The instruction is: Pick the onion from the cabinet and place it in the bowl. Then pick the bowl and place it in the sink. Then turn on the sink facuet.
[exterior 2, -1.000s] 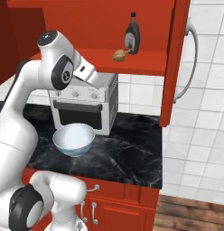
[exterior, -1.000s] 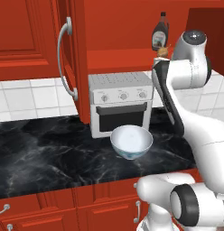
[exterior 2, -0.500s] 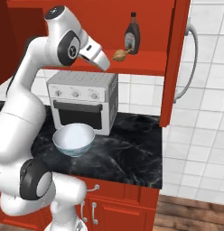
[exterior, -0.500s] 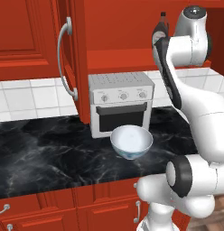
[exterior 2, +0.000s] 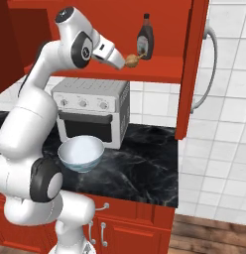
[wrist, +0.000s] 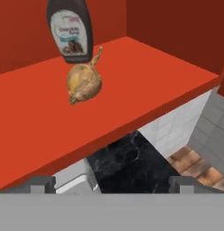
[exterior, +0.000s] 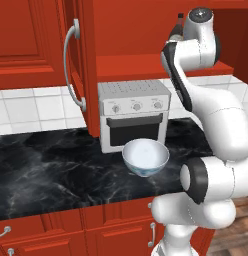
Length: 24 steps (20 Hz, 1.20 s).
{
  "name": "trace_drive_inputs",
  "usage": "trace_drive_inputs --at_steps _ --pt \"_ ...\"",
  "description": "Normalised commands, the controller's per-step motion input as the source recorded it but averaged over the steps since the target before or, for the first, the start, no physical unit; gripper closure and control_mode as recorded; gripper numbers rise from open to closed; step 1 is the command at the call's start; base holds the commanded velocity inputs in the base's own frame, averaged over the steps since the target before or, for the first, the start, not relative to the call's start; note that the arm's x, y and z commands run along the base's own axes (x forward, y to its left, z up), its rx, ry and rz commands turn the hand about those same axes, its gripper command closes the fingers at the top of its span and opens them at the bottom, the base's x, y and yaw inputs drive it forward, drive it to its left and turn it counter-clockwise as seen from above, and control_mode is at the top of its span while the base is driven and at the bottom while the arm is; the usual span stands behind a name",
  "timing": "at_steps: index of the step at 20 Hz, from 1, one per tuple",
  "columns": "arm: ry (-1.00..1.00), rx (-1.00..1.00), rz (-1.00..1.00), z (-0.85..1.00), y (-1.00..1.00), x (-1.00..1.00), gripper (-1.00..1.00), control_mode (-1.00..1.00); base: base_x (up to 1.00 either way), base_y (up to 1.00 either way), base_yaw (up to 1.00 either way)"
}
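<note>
Nothing done yet. My gripper [exterior 2: 126, 63] is spread wide, empty, just short of the onion [wrist: 84, 82] on the cabinet [exterior 2: 192, 74] shelf. Bowl [exterior: 145, 157] sits empty on counter. Sink, faucet steps left.

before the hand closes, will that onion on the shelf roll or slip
The onion looks round and smooth-skinned, so a nudge would probably roll it on the flat shelf. The open hand may squeeze it sideways. It is probably light and firm.
</note>
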Motion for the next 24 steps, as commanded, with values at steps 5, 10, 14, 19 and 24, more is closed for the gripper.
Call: trace_drive_inputs --at_steps 5,10,14,19,24 --pt "-0.06 -0.07 0.03 -0.02 -0.01 0.53 -1.0 -1.0 0.0 0.0 0.0" --pt "0.03 0.0 0.0 -0.02 -0.08 0.67 -1.0 -1.0 0.0 0.0 0.0" --pt "0.04 0.0 0.0 -0.11 -0.15 0.76 -1.0 -1.0 0.0 0.0 0.0" --pt "0.0 0.0 0.01 -0.1 -0.27 0.48 -1.0 -1.0 0.0 0.0 0.0" --pt "0.0 0.0 0.01 -0.1 -0.3 0.4 -1.0 -1.0 0.0 0.0 0.0"
